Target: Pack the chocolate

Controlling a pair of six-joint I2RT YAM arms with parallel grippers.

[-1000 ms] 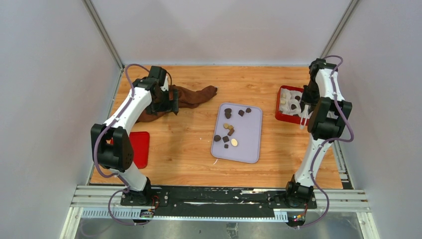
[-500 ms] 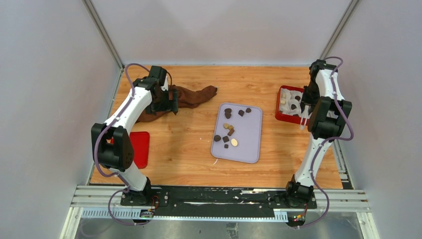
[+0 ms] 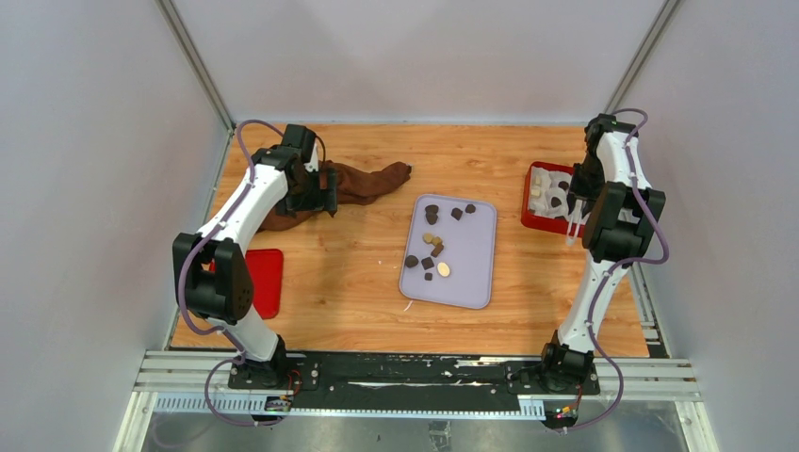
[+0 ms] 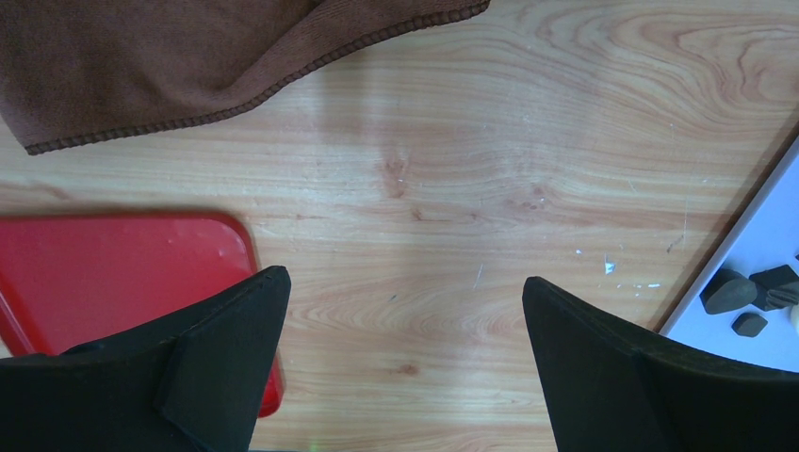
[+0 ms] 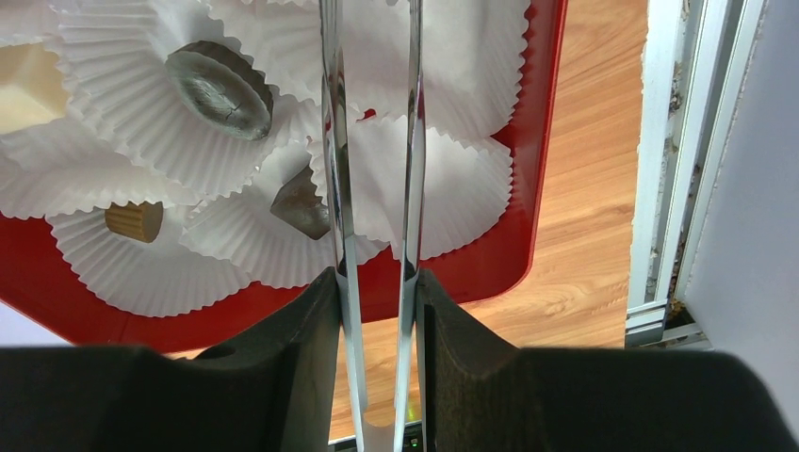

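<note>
Several small chocolates [image 3: 433,247], dark, tan and cream, lie loose on the lavender tray [image 3: 466,268]; a few show in the left wrist view [image 4: 730,292]. A red box [image 3: 539,212] of white paper cups holds a dark round piece [image 5: 219,89], a brown square [image 5: 300,204], a tan piece [image 5: 134,220] and a cream piece [image 5: 24,75]. My right gripper [image 5: 375,278] is shut on metal tongs [image 5: 411,141], whose arms are apart and empty over the cups. My left gripper [image 4: 405,282] is open and empty above bare wood by the cloth.
A large brown cloth [image 3: 363,181] lies at the back left, by the left gripper [image 3: 325,200]. A flat red lid [image 3: 267,281] lies at the table's left edge. The red box sits near the right rail [image 5: 678,169]. Grey walls close in on both sides.
</note>
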